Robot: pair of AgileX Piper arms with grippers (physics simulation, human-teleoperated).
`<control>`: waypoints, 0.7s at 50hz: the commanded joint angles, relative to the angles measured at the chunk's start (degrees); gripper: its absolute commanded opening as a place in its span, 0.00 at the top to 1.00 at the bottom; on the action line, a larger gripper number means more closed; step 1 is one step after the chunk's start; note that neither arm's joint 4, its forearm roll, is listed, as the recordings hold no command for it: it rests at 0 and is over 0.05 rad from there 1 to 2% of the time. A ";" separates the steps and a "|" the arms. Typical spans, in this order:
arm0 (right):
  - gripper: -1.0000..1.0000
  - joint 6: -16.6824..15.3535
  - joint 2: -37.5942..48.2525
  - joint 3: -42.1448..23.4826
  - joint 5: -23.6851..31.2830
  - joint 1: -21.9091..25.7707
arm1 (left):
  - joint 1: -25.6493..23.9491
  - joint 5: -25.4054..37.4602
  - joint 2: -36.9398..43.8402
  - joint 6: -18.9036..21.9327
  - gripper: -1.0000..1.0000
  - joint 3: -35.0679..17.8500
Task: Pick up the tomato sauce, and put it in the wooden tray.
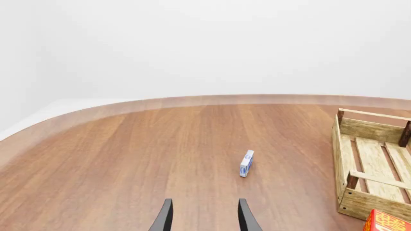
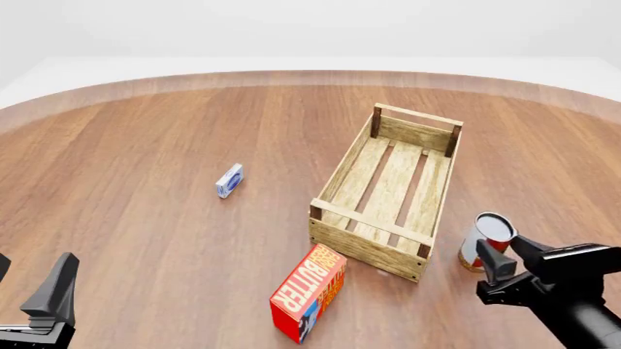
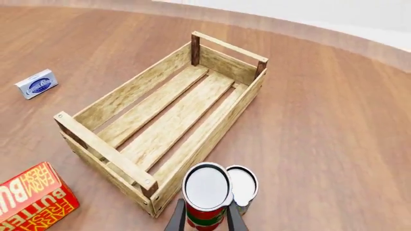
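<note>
The tomato sauce (image 3: 207, 191), a red-labelled can with a silver-white lid, stands upright just outside the near right corner of the wooden tray (image 3: 103, 149). My right gripper (image 3: 204, 220) has a finger tight against each side of the can and is shut on it, low over the table. In the front view the can (image 2: 478, 249) sits right of the tray (image 2: 374, 251), with the right gripper (image 2: 510, 256) just in front of it. My left gripper (image 1: 205, 219) is open and empty at the near left (image 2: 29, 285). The tray holds nothing.
A second can (image 3: 245, 183) stands right beside the tomato sauce. A red butter box (image 2: 310, 293) lies in front of the tray's near end. A small blue and white box (image 2: 229, 180) lies left of the tray. The round table's edge (image 2: 310, 75) curves behind.
</note>
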 commanded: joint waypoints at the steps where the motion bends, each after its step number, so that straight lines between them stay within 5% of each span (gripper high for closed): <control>1: 1.00 0.53 -10.66 -1.93 10.38 -0.45 | 0.00 0.00 0.00 0.00 0.00 0.00; 16: 1.00 -0.06 -19.33 -5.46 19.77 -0.71 | 0.00 0.00 0.00 0.00 0.00 0.00; 35: 1.00 -0.08 -18.71 -7.01 19.40 0.05 | 0.00 0.00 0.00 0.00 0.00 0.00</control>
